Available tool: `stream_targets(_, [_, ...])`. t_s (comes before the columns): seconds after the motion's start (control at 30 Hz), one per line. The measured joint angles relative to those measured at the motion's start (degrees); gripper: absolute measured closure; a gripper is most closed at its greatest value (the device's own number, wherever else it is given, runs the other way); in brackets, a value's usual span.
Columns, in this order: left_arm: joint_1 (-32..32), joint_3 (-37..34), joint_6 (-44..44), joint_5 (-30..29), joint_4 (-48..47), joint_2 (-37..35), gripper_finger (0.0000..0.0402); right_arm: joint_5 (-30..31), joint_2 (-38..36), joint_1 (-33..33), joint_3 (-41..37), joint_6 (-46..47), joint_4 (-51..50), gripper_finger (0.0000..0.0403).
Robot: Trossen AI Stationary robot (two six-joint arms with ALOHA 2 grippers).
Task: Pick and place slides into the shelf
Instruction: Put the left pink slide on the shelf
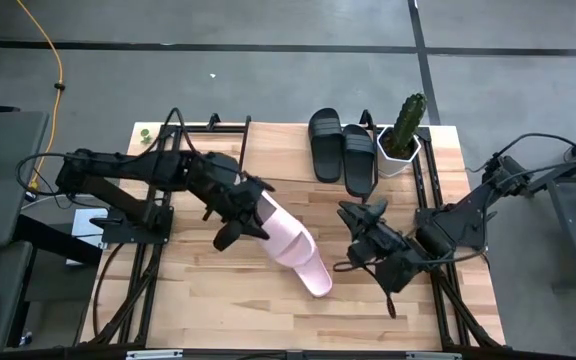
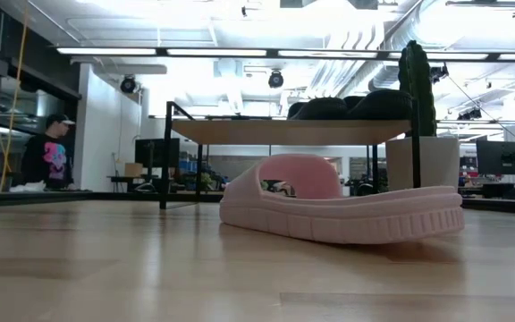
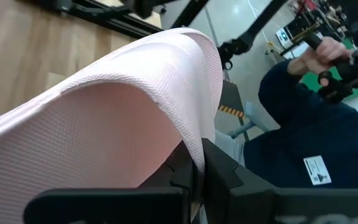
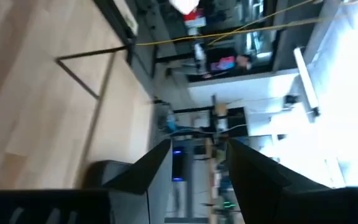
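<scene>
The tabletop (image 1: 208, 300) carries the shelf (image 2: 293, 131) along its far edge, two black slides (image 1: 343, 148) parked on the plank toward the far right corner beside a potted cactus (image 1: 404, 135). Mid-tabletop lies a pink slide (image 1: 293, 247), flat on its sole. The left gripper (image 1: 246, 215) holds a second pink slide in the air, jaws closed on it. The right gripper (image 1: 363, 215) waits just right of the slide, jaws apart, holding nothing.
</scene>
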Motion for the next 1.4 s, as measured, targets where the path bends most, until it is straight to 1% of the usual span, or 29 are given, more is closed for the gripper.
stream_targets(0.1, [1.9, 1.1, 0.0, 0.4, -1.7, 0.0, 0.0394, 0.8, 0.0, 1.4, 0.0, -5.5, 2.6, 0.0255])
stream_targets(0.17, [2.9, 1.2, -0.1, 0.5, -1.9, 0.0, 0.0388, 0.7, 0.0, 2.1, 0.0, -7.8, 4.4, 0.0247])
stream_targets(0.3, [5.3, 1.2, -0.2, 2.0, -2.1, 0.0, 0.0385, 1.1, 0.0, 3.0, 0.0, -11.1, 6.2, 0.0209])
stream_targets(0.47, [7.6, 1.2, -1.4, 3.8, -2.1, 0.0, 0.0397, 1.3, 0.4, 3.1, 0.0, -13.2, 7.6, 0.0156])
stream_targets(0.6, [8.4, 1.2, -1.9, 5.4, -1.6, 0.0, 0.0394, 2.5, 1.5, 3.1, 0.0, -17.2, 10.0, 0.0133])
stream_targets(0.73, [8.3, 1.2, -2.8, 5.7, -1.2, 0.0, 0.0383, 2.3, 3.6, 3.1, 0.0, -23.0, 14.1, 0.0128])
stream_targets(0.83, [8.2, 1.2, -2.9, 5.8, -1.2, 0.0, 0.0386, 1.7, 5.1, 3.1, 0.0, -26.0, 17.7, 0.0128])
stream_targets(1.0, [8.2, 1.2, -2.9, 5.8, -1.3, 0.0, 0.0397, 1.2, 5.7, 3.1, 0.0, -26.3, 19.2, 0.0127])
stream_targets(1.13, [8.2, 1.2, -3.0, 6.2, -2.0, 0.0, 0.0394, 0.6, 5.7, 3.1, 0.0, -26.8, 19.4, 0.0128])
stream_targets(1.27, [8.2, 1.2, -3.0, 6.4, -3.1, 0.6, 0.0385, -1.2, 5.7, 3.1, 0.0, -28.0, 20.7, 0.0128])
stream_targets(1.4, [8.2, 1.2, -3.0, 6.6, -3.0, 0.9, 0.039, -3.5, 5.7, 3.1, 0.0, -31.0, 24.8, 0.0128])
